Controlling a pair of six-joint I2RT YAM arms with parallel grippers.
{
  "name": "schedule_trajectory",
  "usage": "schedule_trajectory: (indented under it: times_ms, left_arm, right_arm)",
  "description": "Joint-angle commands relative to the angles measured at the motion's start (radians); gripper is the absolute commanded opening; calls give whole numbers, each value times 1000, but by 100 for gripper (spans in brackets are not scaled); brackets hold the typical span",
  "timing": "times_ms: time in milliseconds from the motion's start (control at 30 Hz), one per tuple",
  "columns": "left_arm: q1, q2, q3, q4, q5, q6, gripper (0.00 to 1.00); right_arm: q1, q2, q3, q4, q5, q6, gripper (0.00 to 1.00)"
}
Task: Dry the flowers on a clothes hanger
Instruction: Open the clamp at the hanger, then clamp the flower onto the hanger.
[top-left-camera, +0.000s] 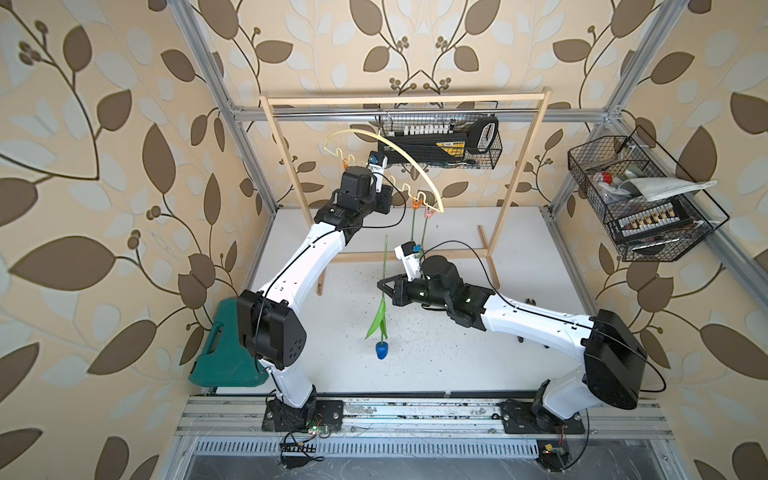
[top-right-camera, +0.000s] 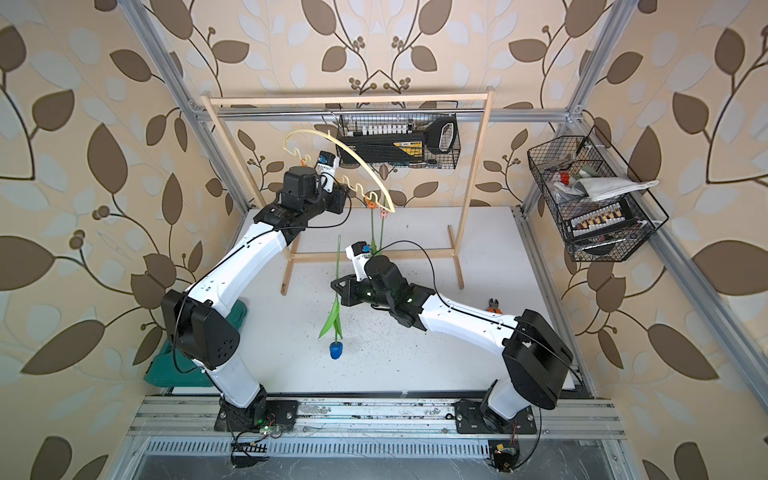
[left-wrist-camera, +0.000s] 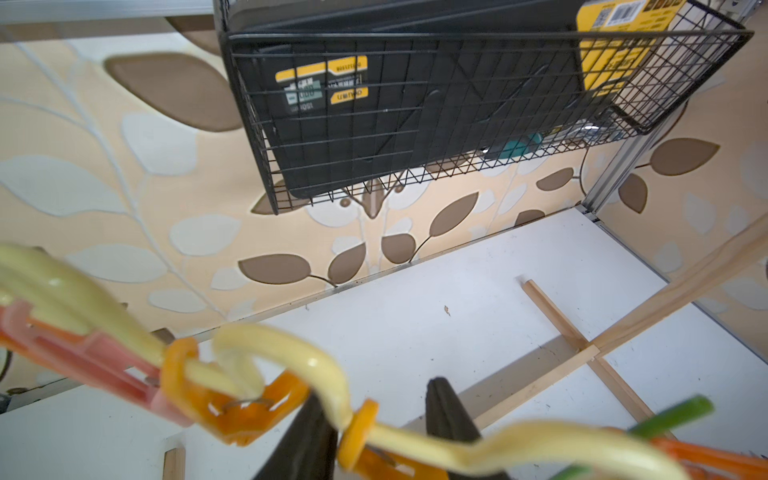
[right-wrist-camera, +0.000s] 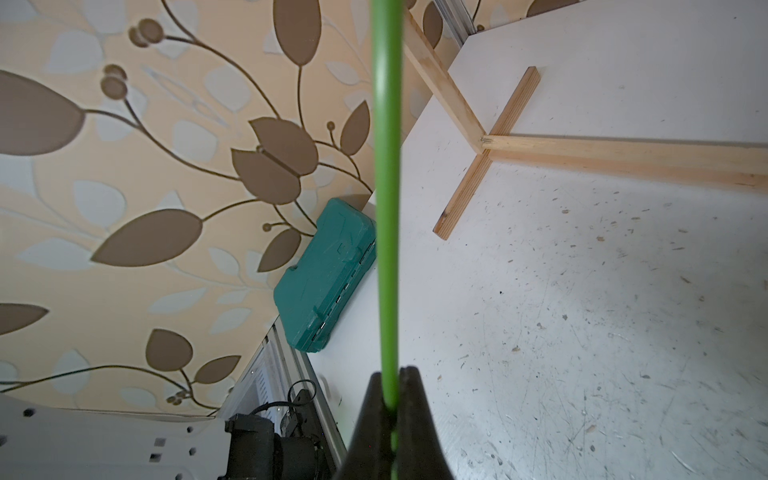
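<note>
Stem of the blue tulip (top-left-camera: 382, 350) hangs upright, head down, pinched in your right claw (right-wrist-camera: 392, 386). The clothes hanger (top-left-camera: 399, 149) hangs at twelve o'clock, where your left claw (left-wrist-camera: 374, 390) straddles its pegged bar, grip unclear.

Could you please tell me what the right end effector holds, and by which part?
The right end effector holds the blue tulip by its bare stem, head hanging down.

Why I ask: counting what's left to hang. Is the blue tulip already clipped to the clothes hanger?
No, the blue tulip hangs head down from the right gripper, fingers shut on its stem, apart from the clothes hanger.
</note>
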Motion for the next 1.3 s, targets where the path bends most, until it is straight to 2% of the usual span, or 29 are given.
schedule_trajectory:
  times_ms: [0, 233, 533, 933, 1267]
  left_arm:
    - [1, -18, 27, 36, -4, -3, 33]
    - [1, -23, 28, 29, -4, -10, 26]
    - [0, -31, 57, -44, -2, -59, 25]
    - [1, -13, 184, -230, -4, -129, 24]
    - [1, -11, 234, -290, 16, -163, 24]
  right_arm:
    - [-3, 21, 39, 0, -23, -14, 0]
    - [-5, 26, 39, 3, -12, -14, 0]
    - [-73, 101, 48, 112, 16, 51, 0]
    - [-122, 258, 222, 139, 9, 128, 0]
    - [-135, 317, 311, 116, 10, 152, 0]
